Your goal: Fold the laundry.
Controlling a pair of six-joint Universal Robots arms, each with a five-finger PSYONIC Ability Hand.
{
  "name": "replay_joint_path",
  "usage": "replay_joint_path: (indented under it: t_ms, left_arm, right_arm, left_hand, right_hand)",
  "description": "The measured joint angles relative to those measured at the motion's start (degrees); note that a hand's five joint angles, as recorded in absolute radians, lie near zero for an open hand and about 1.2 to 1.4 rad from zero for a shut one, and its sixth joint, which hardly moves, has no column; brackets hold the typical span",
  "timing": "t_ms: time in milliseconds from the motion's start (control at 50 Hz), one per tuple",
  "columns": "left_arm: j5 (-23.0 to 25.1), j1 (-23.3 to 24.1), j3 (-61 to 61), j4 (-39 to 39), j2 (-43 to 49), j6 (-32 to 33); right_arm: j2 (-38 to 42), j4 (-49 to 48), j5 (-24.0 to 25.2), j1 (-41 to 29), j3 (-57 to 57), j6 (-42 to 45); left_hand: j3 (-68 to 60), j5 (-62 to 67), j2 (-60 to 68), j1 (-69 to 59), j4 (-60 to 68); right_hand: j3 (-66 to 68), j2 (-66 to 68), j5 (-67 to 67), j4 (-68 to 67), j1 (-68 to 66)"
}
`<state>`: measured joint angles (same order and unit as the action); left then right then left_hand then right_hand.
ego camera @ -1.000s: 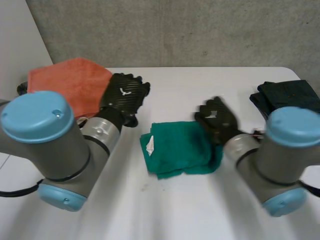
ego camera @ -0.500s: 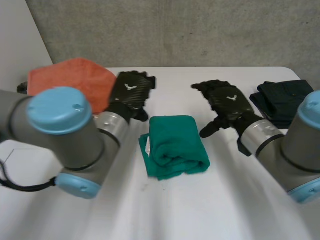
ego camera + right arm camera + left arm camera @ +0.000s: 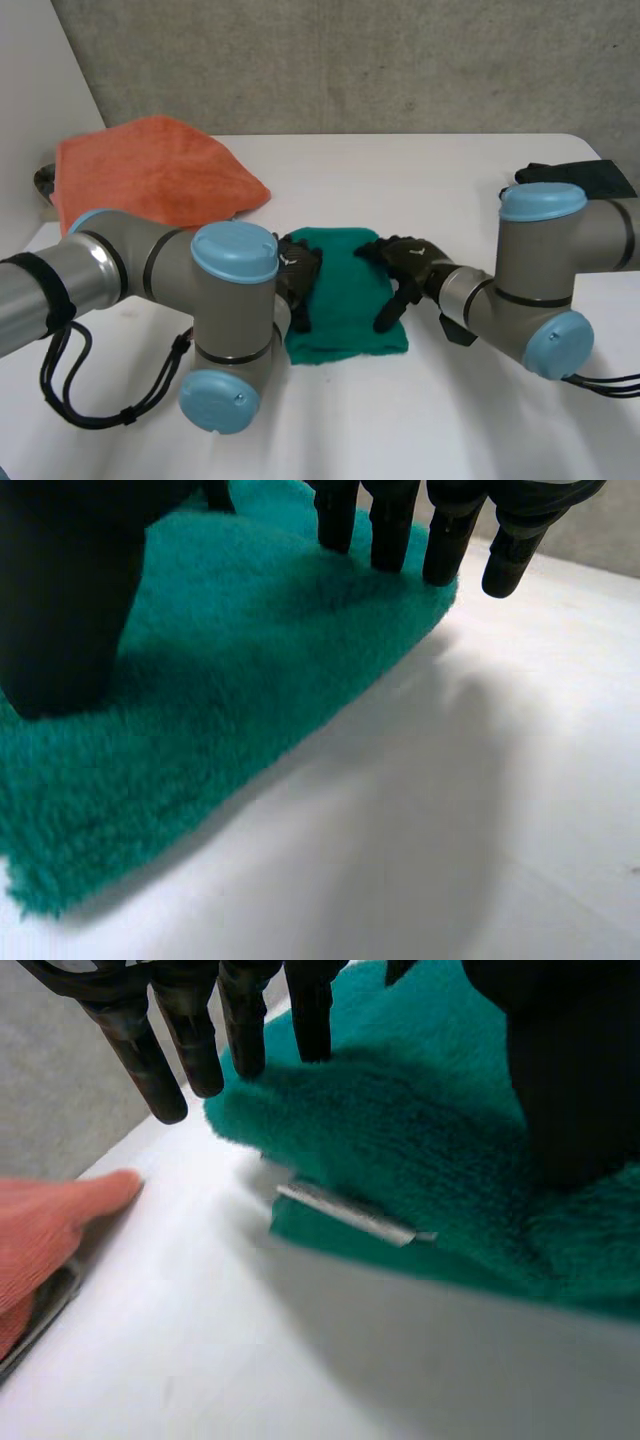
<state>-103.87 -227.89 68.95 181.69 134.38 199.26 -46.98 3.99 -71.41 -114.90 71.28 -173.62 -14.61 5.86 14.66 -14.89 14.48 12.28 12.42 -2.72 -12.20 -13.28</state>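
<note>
A folded green towel (image 3: 345,305) lies at the table's middle. My left hand (image 3: 298,283) rests flat on its left edge, fingers straight. In the left wrist view the fingers (image 3: 188,1042) reach past the green towel's (image 3: 420,1130) far edge and the thumb lies on the pile; a white label (image 3: 345,1212) sticks out beside the fold. My right hand (image 3: 405,272) lies on the towel's right edge. Its fingers (image 3: 392,528) stand straight over the green towel's (image 3: 230,670) far corner, thumb pressed on the cloth. Both hands are open.
An orange towel (image 3: 150,170) is spread at the back left, its corner (image 3: 45,1225) close to my left hand. A dark folded cloth (image 3: 590,175) sits at the back right behind my right arm. The white table (image 3: 400,420) runs bare toward the front.
Both hands have come down from behind the green towel onto its left and right edges. The arms have swung forward, and the towel lies flatter.
</note>
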Motion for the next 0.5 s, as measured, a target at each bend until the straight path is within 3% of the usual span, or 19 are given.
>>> replay_joint_path:
  t_ms: [200,300,500]
  left_arm:
    - [-1.33,-0.02,1.82,-0.42,-2.6,3.85]
    - [0.0,-0.75,1.52,-0.14,-5.41,3.76]
    - [23.82,-6.79,0.86,1.06,-16.49,-0.33]
  right_arm:
    - [-2.07,1.24,-9.3,-2.43,0.13,14.69]
    - [-5.01,-0.23,-11.12,-3.27,2.05,16.64]
    - [-16.22,-17.83,-11.56,-8.05,23.16,17.55]
  left_hand:
    - [1.72,-2.37,-2.2,3.01,-1.98]
    - [1.72,-3.11,-2.21,3.01,-1.97]
    - [1.72,-3.11,-2.33,3.01,-2.19]
  right_hand:
    - [0.02,-0.39,0.01,0.0,1.1]
    - [0.0,-0.4,0.04,0.0,1.1]
    - [-0.1,-0.4,0.05,0.0,1.1]
